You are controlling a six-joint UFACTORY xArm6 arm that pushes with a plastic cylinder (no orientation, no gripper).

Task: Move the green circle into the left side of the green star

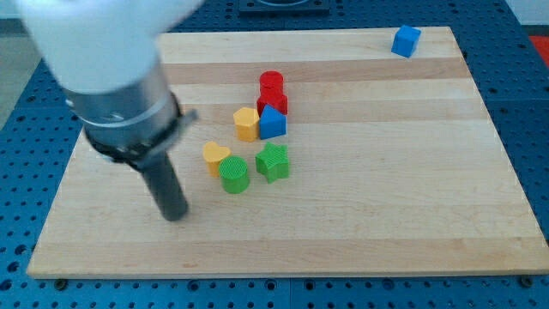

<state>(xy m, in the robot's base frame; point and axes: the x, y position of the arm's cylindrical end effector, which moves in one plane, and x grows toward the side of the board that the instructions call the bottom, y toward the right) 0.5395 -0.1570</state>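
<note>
My tip (pixel 176 215), the lower end of the straight dark rod, is down at the wooden table top (pixel 386 215), on the left part of the board, near side. It's a plain rod with nothing to open or close, and it holds nothing. It touches no block right now.

Just right of my tip, a short gap away, sits the green circle, a ridged plastic cylinder (pixel 233 174). The green star-shaped plastic block (pixel 273 161) is right of the circle and slightly farther back; the two look almost touching, though whether they actually meet I cannot tell. Tucked against the circle's far-left edge is a yellow heart-shaped block (pixel 215 157).

Farther back, a tight cluster: a yellow pentagon-like block (pixel 246 123) beside a blue triangular block (pixel 273 123), with a red block (pixel 274 103) behind the blue one and a red cylinder (pixel 271 83) beyond that. Way off at the far right corner, a lone blue cube (pixel 407 40), well apart from everything.
</note>
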